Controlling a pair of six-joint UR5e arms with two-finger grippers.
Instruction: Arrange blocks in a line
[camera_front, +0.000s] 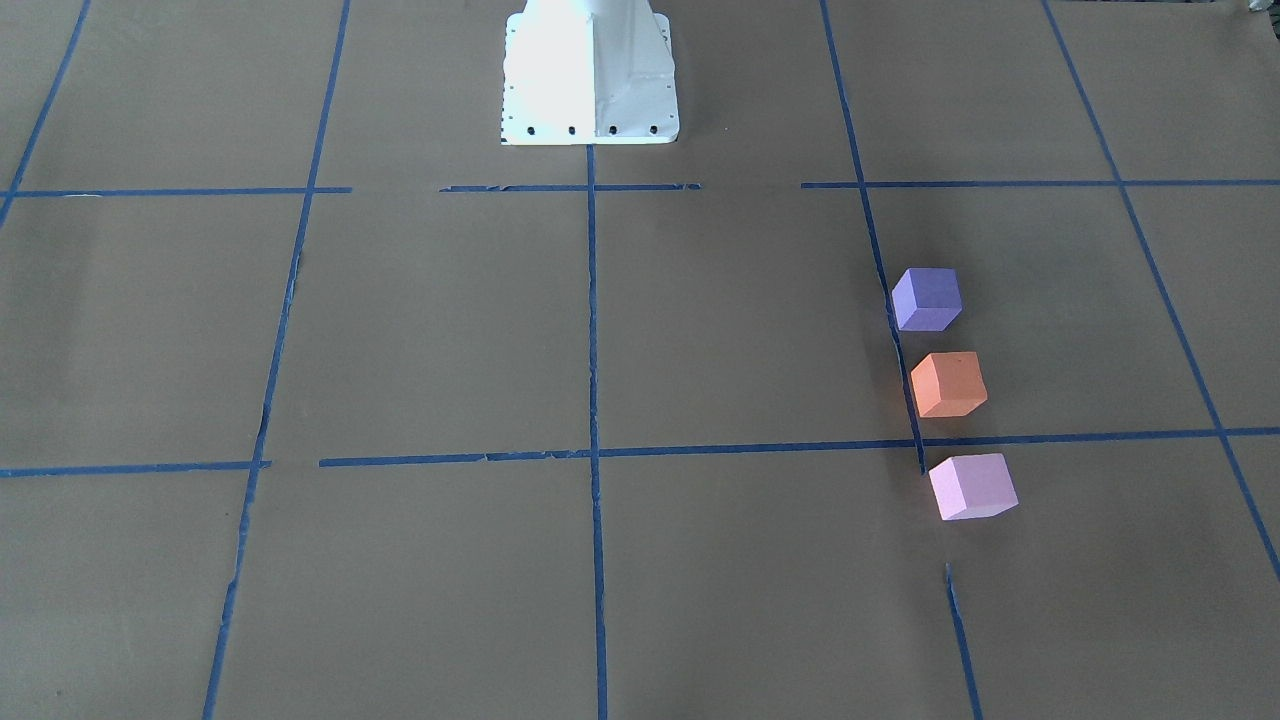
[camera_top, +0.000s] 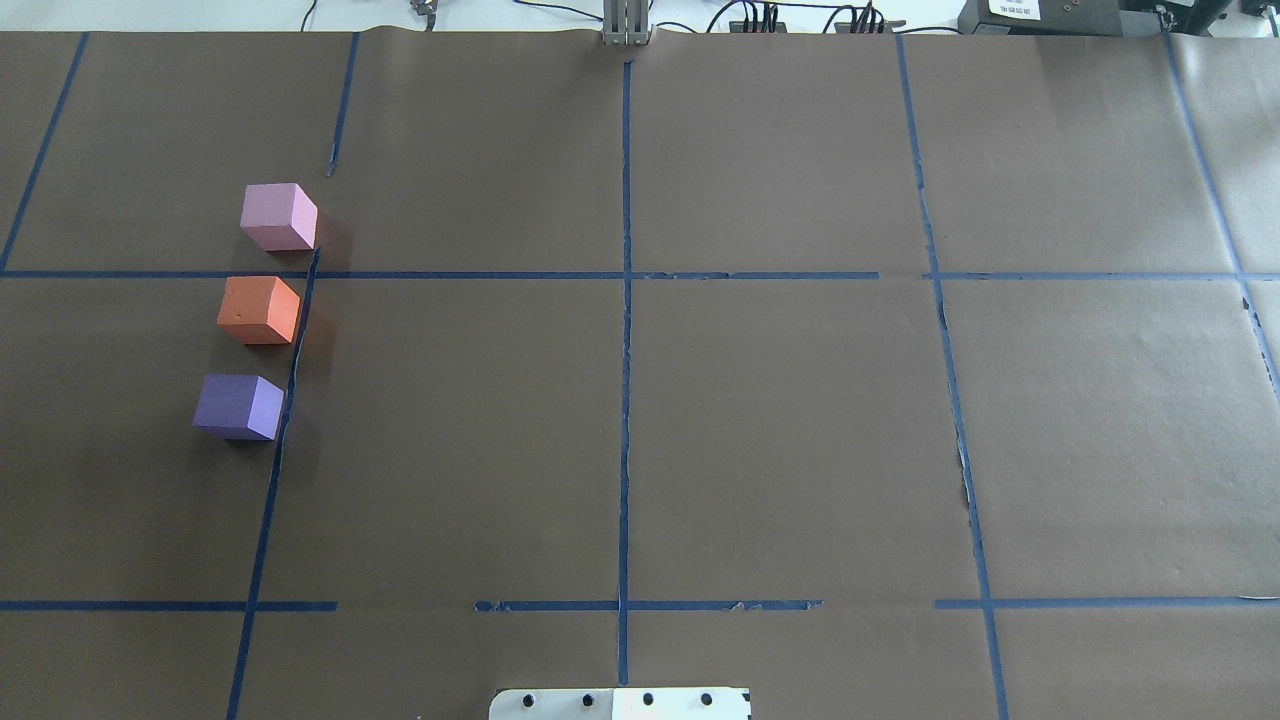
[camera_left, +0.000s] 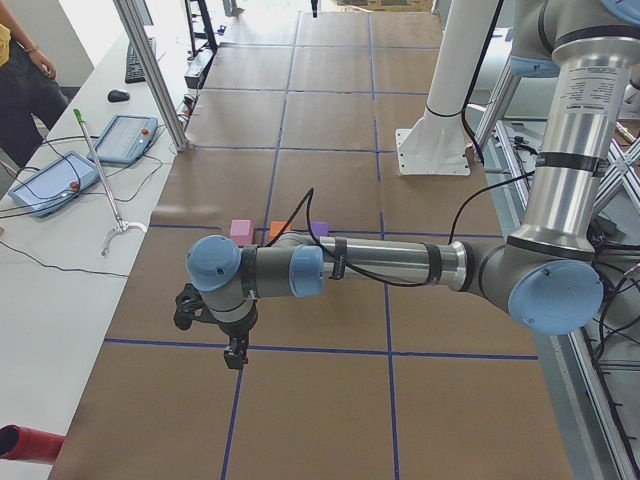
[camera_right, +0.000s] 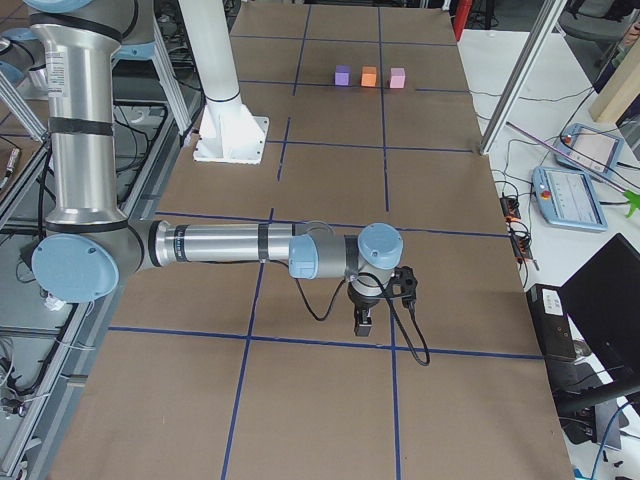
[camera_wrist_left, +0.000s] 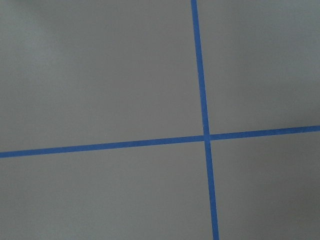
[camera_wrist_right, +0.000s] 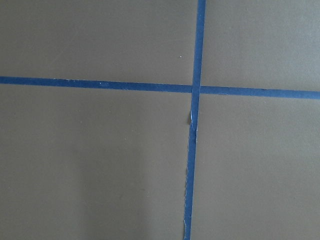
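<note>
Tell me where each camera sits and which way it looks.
Front-facing: across the table, facing the robot, steeply down; white base at top.
Overhead: behind the robot, looking forward and down; the base's edge only.
Exterior left: table's end, looking along it; left arm near.
Exterior right: opposite end; right arm near.
Left wrist: down onto a tape cross; no body.
Right wrist: likewise, another cross.
Shared: front-facing and overhead both show the purple block, orange block and pink block in line.
</note>
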